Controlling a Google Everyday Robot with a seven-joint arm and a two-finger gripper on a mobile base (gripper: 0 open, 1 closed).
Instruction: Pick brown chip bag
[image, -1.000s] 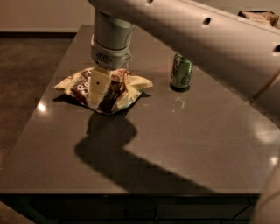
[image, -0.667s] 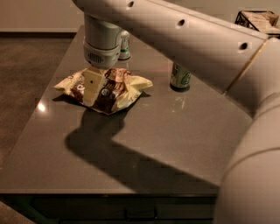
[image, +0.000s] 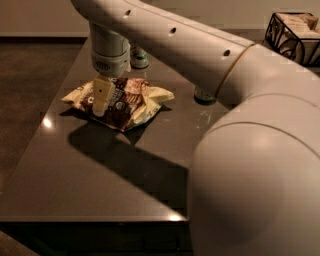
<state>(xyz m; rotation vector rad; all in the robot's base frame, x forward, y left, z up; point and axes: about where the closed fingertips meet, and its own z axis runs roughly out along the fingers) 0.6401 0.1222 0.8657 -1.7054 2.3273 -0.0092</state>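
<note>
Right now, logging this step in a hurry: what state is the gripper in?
Gripper: down at the left part of the brown chip bag; it is not holding the bag; whether it is open or shut cannot be told.

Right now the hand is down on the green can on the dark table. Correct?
Not quite. The hand is down on the brown chip bag, not on a green can; that can stands apart, behind the hand. The dark table part is right. The camera view shows this.
</note>
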